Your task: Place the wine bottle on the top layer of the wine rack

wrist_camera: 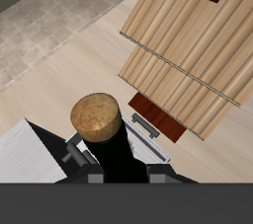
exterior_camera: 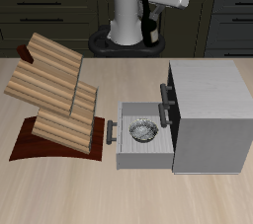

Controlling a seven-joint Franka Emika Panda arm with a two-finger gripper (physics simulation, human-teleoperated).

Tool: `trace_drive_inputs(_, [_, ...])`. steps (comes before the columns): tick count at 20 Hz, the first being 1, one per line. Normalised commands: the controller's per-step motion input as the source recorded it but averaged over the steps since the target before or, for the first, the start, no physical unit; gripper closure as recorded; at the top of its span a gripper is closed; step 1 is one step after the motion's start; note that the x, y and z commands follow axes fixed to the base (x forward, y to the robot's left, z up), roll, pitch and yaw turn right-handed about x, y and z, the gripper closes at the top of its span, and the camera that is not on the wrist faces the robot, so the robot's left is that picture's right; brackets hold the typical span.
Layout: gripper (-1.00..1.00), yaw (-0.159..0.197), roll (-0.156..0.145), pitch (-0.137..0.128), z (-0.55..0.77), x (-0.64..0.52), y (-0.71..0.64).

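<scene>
- The tool [exterior_camera: 148, 13] is clamped on the wine bottle [wrist_camera: 107, 141], holding it upright and high above the table [exterior_camera: 119, 193].
- The wine rack [wrist_camera: 188, 50] lies well below and ahead of the tool.
- Pickup looks done; carrying over and laying the bottle on the top layer remain.

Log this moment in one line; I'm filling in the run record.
gripper: shut on wine bottle | raised high, behind table | wine rack: top layer empty | grey cabinet: drawer open
</scene>
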Motion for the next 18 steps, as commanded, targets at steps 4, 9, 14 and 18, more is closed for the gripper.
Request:
trace_drive_inputs(4, [1.00, -0.069, -0.033, 0.023, 0.03, 0.17, -0.11])
trace_drive_inputs(9, [1.00, -0.112, 0.003, 0.041, -0.04, 0.19, -0.11])
trace_drive_inputs(14, [1.00, -0.053, -0.011, 0.022, 0.00, 0.09, -0.06])
trace_drive_inputs(18, [1.00, -0.054, 0.021, 0.032, 0.01, 0.06, -0.05])
